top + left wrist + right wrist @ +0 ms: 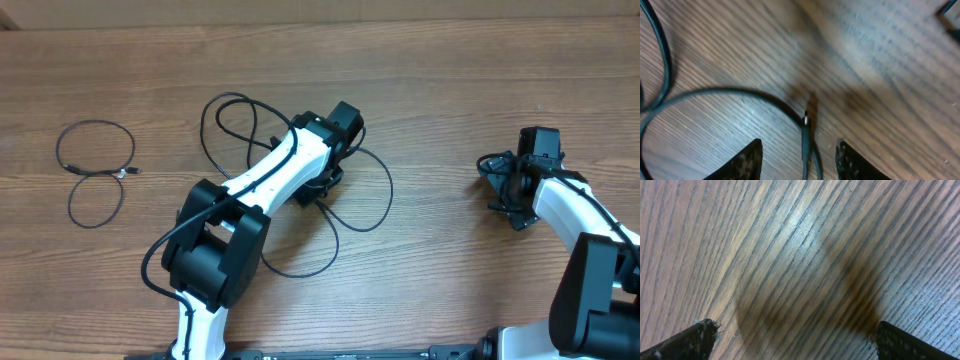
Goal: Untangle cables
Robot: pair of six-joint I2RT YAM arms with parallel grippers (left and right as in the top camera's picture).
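A thin black cable lies in big loops on the wooden table, running around and under my left arm. In the left wrist view one strand of this cable curves across the wood, and its silver-tipped plug end lies between the jaws. My left gripper is open, with a gap on each side of the cord. A second cable lies apart at the far left in two small loops. My right gripper stands wide open over bare wood, holding nothing.
The wooden table runs across the whole view. My left arm lies across the middle loops and hides part of them. A thick black cord hangs at the left arm's base.
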